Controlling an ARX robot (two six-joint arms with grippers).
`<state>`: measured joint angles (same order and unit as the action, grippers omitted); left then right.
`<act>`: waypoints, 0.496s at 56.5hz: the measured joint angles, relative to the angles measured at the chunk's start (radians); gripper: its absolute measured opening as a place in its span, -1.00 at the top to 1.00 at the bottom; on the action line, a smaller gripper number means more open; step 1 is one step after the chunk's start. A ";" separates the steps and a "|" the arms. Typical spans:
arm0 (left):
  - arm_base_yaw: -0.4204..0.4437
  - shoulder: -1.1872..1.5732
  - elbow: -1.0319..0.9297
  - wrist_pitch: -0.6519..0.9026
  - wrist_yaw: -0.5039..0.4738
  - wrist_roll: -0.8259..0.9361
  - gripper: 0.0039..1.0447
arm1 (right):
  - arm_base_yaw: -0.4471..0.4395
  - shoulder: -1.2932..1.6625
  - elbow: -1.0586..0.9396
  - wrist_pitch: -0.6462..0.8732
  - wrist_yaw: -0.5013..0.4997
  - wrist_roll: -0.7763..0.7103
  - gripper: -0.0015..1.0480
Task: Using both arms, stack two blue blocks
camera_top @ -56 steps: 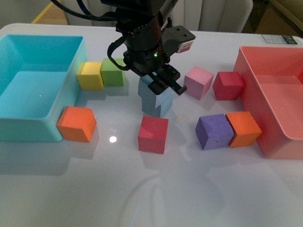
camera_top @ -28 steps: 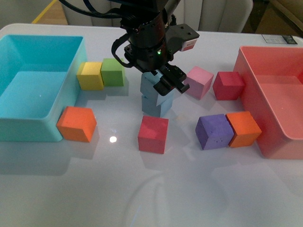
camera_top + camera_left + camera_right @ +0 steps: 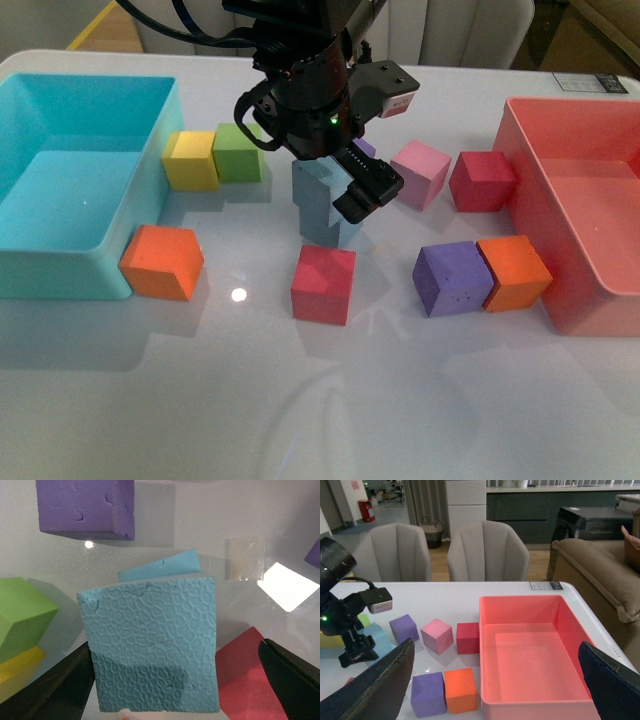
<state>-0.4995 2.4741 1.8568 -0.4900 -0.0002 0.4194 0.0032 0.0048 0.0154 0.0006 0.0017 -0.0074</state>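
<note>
Front view first: the two blue blocks point(image 3: 320, 205) sit stacked one on the other in the middle of the white bench point(image 3: 320, 400), right behind a red cube point(image 3: 324, 284). The left tool point(image 3: 358, 190) hangs over the stack, and its black body hides the right part of the top block. From here I can't really tell how wide the jaws are. Around it there's a turquoise bin point(image 3: 60, 250) on the left with an orange cube point(image 3: 161, 262) at its corner, plus a yellow cube point(image 3: 191, 160) and green cube point(image 3: 238, 152) side by side. On the right are a pink cube point(image 3: 420, 173), another red one point(image 3: 482, 181), a purple cube point(image 3: 452, 278) touching an orange one point(image 3: 514, 272), and the red bin point(image 3: 590, 200).

Left wrist view: looking straight down on the top blue block point(image 3: 155, 645), with a sliver of the lower blue block point(image 3: 162, 569) poking out from under it, so they're slightly misaligned. The left tool's fingers point(image 3: 50, 690) are spread to either side of the block, open.

Right wrist view: the right tool point(image 3: 495, 690) is up high and well away from the blocks, jaws wide apart, holding nothing.
</note>
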 joint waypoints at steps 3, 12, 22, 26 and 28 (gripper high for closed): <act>0.003 -0.019 -0.026 0.008 0.001 0.002 -0.84 | 0.000 0.000 0.000 0.000 0.000 0.000 -0.83; 0.023 -0.079 -0.091 0.029 0.001 0.003 -0.84 | 0.000 0.000 0.000 0.000 0.000 0.000 -0.83; 0.065 -0.199 -0.198 0.072 0.010 0.001 -0.84 | 0.000 0.000 0.000 0.000 0.000 0.000 -0.83; 0.080 -0.256 -0.253 0.093 0.032 -0.010 -0.84 | 0.000 0.000 0.000 0.000 0.000 0.000 -0.83; 0.085 -0.289 -0.286 0.109 0.042 -0.016 -0.84 | 0.000 0.000 0.000 0.000 0.000 0.000 -0.83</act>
<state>-0.4141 2.1853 1.5707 -0.3809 0.0418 0.4038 0.0032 0.0048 0.0154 0.0006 0.0017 -0.0074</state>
